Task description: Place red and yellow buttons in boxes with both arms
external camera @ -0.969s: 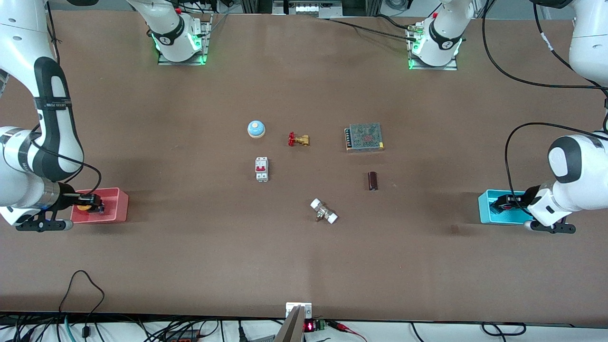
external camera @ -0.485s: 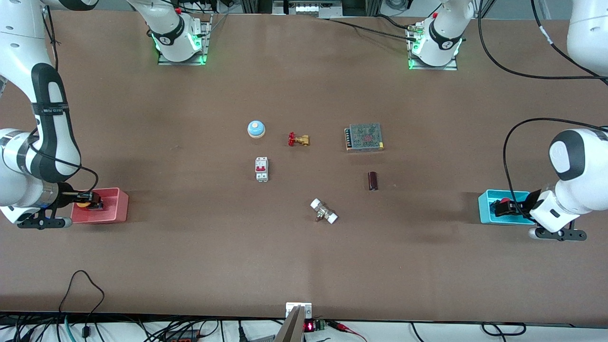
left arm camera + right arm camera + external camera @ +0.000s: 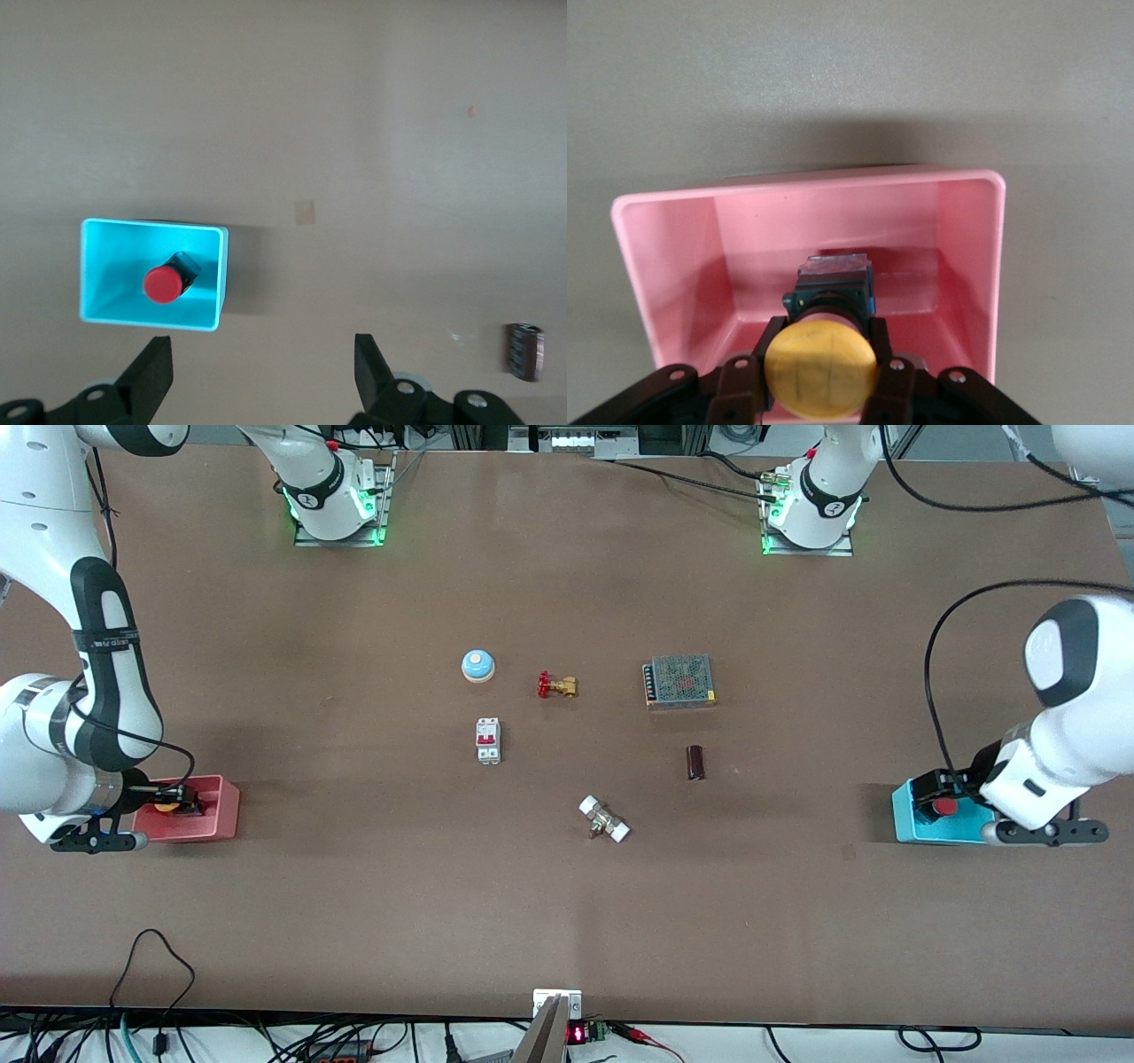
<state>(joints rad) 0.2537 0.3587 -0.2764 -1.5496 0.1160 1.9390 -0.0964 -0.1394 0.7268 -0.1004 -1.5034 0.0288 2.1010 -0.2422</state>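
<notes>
The red button (image 3: 163, 284) lies loose inside the cyan box (image 3: 217, 283), cap up. My left gripper (image 3: 263, 352) hangs open and empty above the table beside that box; in the front view the left gripper (image 3: 941, 786) sits over the cyan box (image 3: 904, 825) and the red button (image 3: 946, 807). My right gripper (image 3: 821, 359) is shut on the yellow button (image 3: 820, 367), with the button's dark body pointing down into the pink box (image 3: 970, 266). In the front view the right gripper (image 3: 182, 806) holds the yellow button (image 3: 165, 807) over the pink box (image 3: 220, 815).
Mid-table lie a blue bell (image 3: 477, 665), a brass valve (image 3: 556, 685), a white circuit breaker (image 3: 488, 740), a mesh-topped power supply (image 3: 679, 681), a dark cylinder (image 3: 695, 763) and a white-ended fitting (image 3: 604, 819). Each box stands at an end of the table.
My left gripper opened, let the red button drop into the cyan box, and rose. My right gripper kept hold of the yellow button at the pink box.
</notes>
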